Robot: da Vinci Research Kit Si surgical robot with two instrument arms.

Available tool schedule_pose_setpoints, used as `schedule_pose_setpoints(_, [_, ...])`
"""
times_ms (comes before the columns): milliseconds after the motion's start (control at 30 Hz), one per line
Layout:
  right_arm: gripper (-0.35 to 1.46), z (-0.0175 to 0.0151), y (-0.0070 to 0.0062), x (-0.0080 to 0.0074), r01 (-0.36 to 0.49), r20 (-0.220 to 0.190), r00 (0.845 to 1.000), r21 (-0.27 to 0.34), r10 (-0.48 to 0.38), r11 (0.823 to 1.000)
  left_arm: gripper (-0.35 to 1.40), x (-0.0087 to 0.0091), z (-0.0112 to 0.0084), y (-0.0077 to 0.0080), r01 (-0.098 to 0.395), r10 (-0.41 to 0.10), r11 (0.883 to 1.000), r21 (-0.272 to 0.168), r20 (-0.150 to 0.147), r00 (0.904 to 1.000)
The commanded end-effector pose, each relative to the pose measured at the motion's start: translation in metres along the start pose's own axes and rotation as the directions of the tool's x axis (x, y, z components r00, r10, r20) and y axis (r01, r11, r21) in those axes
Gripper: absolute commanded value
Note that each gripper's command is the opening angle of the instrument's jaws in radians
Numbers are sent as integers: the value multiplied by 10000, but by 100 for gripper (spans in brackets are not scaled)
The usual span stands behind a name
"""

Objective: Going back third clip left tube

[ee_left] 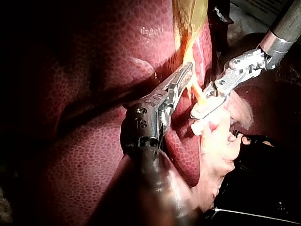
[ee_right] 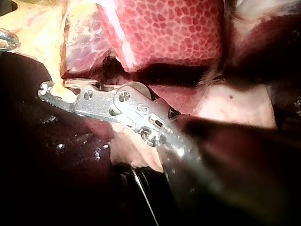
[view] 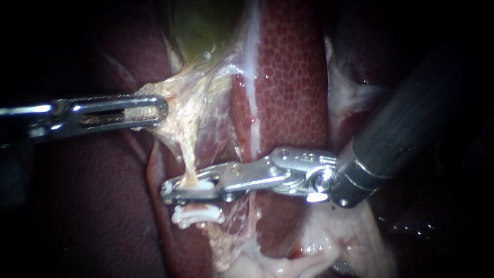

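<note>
Endoscope view | left instrument (view: 160, 109) clamps pale tissue (view: 191, 105) | right instrument (view: 172, 191) grips clip (view: 201, 185) on tube (view: 189, 166) | advice: open fully, back straight out, spare lower clip (view: 198, 213)

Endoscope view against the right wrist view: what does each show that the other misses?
Endoscope only: a white clip on the tube just below the right instrument, and the greenish gallbladder. Right wrist only: the dark hollow under the liver's edge, beyond the instrument. Both: the right instrument with the tube crossing its tip, and the mottled liver.
</note>
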Motion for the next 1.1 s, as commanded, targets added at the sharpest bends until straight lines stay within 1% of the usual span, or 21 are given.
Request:
schedule_pose_setpoints(33, [-35,0,0,0,-4,-4,10000,-4,4,10000,-35,0,0,0,2,-2,10000,-1,1,10000])
schedule_pose_setpoints(333, [-35,0,1,3,-23,-10,10000,21,23,10000,-35,0,0,-1,3,-3,10000,-4,2,10000])
schedule_pose_setpoints(433, [27,1,4,9,-58,-100,9999,-426,54,9991,-35,0,0,-1,4,-4,10000,-7,3,10000])
schedule_pose_setpoints(467, [43,3,6,12,-83,-127,9999,-516,77,9986,-35,0,0,-1,3,-3,10000,-7,3,10000])
schedule_pose_setpoints(533, [53,4,9,16,8,-161,9999,-720,-20,9974,-35,0,-1,-2,4,-4,10000,-9,5,10000])
schedule_pose_setpoints(667, [60,2,11,17,181,-279,9994,-1316,-219,9911,-35,0,-1,-2,5,-5,10000,-9,4,10000])
schedule_pose_setpoints(933, [60,-26,13,10,311,-247,9991,-1297,-346,9911,-35,0,-2,-2,5,-5,10000,-5,1,10000])
schedule_pose_setpoints(1100, [60,-60,4,8,488,-209,9984,-1283,-519,9905,-35,0,-3,-2,7,-7,10000,5,-5,10000])
